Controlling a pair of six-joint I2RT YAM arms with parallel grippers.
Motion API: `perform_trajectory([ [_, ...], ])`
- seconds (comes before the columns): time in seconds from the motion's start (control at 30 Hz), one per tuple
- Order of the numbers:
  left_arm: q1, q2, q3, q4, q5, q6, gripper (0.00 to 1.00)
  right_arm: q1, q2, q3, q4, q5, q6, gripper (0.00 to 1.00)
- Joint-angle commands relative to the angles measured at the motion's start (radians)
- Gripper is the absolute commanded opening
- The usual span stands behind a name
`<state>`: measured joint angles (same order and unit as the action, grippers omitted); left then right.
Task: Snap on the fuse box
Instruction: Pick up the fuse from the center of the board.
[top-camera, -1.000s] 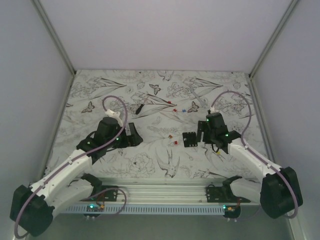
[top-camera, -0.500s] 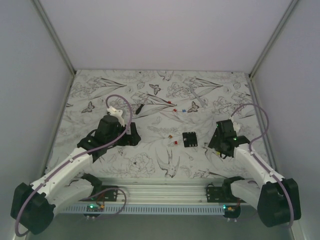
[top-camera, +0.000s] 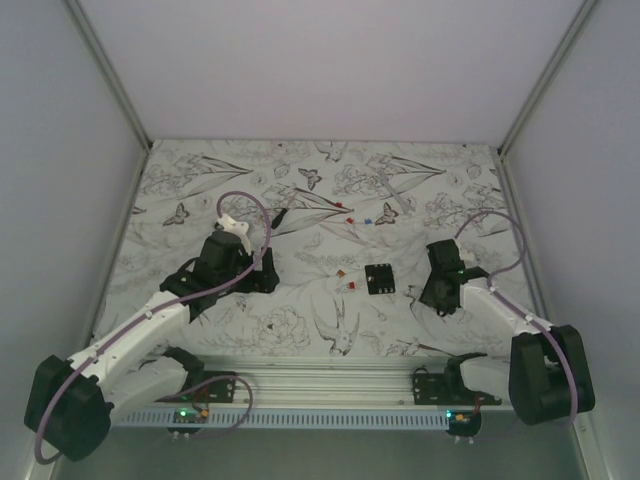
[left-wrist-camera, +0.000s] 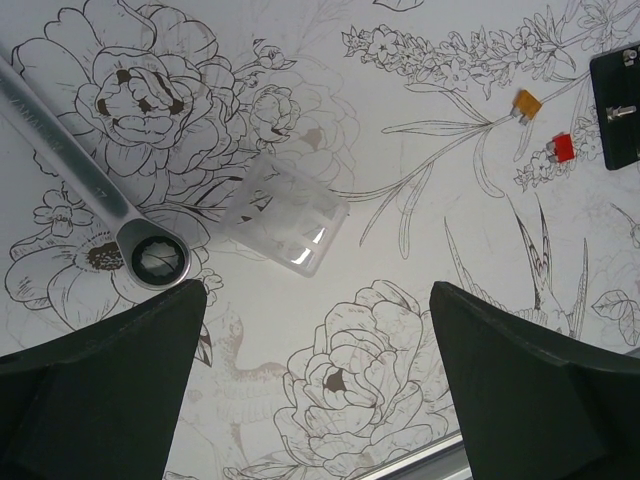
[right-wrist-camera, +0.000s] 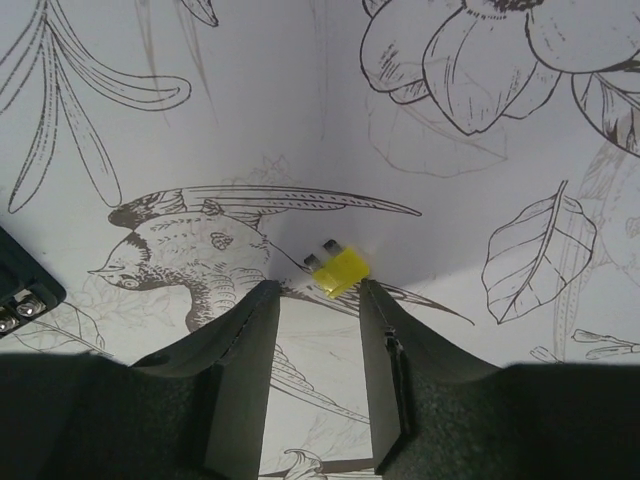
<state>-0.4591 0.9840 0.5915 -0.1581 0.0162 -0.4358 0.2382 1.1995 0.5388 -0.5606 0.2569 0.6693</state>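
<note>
We see the fuse box (top-camera: 379, 279) on the bench, just left of the right gripper (right-wrist-camera: 312, 292) — the nearer one; it and the left gripper (left-wrist-camera: 314, 300) are parted, empty.

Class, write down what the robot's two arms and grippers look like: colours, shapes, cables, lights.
The left arm and right arm match: white tubular links between bulky black joints, with a thin purple cable looping over each wrist. The left gripper and right gripper each have two flat matte black fingers. A small green light glows near each base.
</note>
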Motion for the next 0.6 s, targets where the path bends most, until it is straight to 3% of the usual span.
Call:
perform_trajectory([
  [0.0,-0.006,0.005,0.001,-0.007,-0.013,0.018,1.0,-0.008,0.029,0.011,0.049,0.003,0.007,0.42],
  [0.33,-0.006,-0.004,-0.003,-0.008,-0.009,0.014,1.0,-0.005,0.184,0.105,0.155,-0.093,-0.019,0.33],
  [0.57,-0.005,-0.005,-0.004,-0.012,-0.014,0.011,1.0,0.023,0.234,0.145,0.131,-0.093,-0.051,0.33],
])
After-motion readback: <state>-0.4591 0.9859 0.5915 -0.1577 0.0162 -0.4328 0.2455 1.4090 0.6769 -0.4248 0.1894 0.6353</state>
